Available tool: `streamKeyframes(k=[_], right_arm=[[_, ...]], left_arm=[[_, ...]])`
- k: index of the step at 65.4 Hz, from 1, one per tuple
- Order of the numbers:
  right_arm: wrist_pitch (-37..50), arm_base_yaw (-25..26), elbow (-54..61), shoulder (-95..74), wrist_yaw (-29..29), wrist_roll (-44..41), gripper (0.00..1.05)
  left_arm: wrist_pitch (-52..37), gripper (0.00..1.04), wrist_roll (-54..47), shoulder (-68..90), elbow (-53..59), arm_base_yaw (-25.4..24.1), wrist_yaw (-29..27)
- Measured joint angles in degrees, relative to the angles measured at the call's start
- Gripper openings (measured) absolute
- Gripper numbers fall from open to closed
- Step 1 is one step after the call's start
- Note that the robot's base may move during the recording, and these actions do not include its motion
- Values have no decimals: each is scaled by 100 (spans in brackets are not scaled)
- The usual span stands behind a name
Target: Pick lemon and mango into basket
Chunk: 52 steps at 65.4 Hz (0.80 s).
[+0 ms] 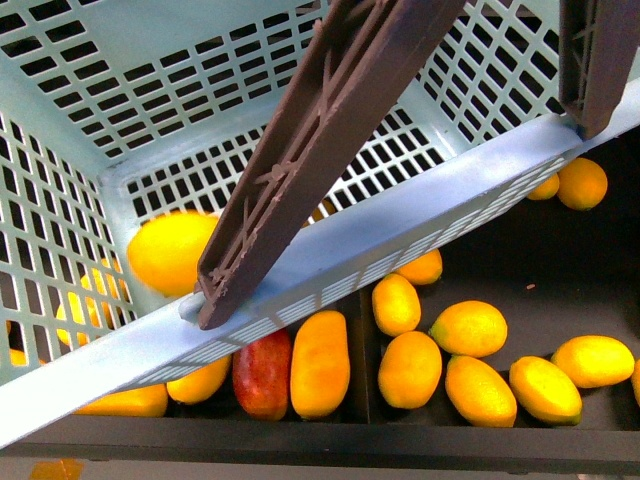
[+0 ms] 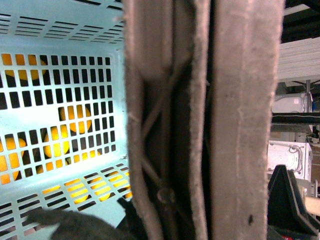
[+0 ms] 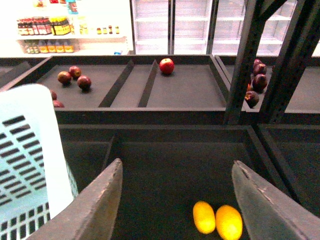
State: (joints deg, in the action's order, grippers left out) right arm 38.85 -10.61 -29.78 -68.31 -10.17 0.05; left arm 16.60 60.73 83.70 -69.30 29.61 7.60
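Note:
The teal basket (image 1: 330,250) hangs tilted close to the front camera, its brown handle (image 1: 320,140) crossing it. A plump yellow lemon (image 1: 165,250) lies in its low corner. Under the rim, an elongated yellow-orange mango (image 1: 320,362) rests in the dark bin. In the left wrist view the brown handle (image 2: 200,125) fills the middle, with my left gripper (image 2: 180,222) shut on it beside the basket wall (image 2: 60,30). My right gripper (image 3: 180,210) is open above a dark bin, and two yellow oval fruits (image 3: 216,220) lie below, between its fingers (image 3: 95,205). The basket's corner (image 3: 30,150) is beside it.
A red-blushed mango (image 1: 262,375) lies against the yellow one. Several more lemons (image 1: 470,328) fill the compartment to the right, and oranges (image 1: 582,183) lie behind the rim. Farther shelves hold red apples (image 3: 166,65) and dark fruits (image 3: 259,82). Dark posts (image 3: 287,65) stand to one side.

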Motion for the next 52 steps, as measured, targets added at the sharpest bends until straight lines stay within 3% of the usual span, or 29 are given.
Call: streamKeyframes(k=[25, 36, 42, 52], right_arm=[[273, 468, 1554, 1182, 424, 0, 2], [210, 592, 1934, 1650, 573, 0, 2], [94, 909, 2129, 1950, 973, -2, 2], [-146, 1038, 2382, 2435, 1003, 0, 2]], left_arm=[[0, 14, -2, -2, 0, -9, -24], [0, 14, 7, -2, 0, -9, -13], [0, 14, 4, -2, 0, -9, -26], [0, 14, 0, -2, 0, -9, -28]])
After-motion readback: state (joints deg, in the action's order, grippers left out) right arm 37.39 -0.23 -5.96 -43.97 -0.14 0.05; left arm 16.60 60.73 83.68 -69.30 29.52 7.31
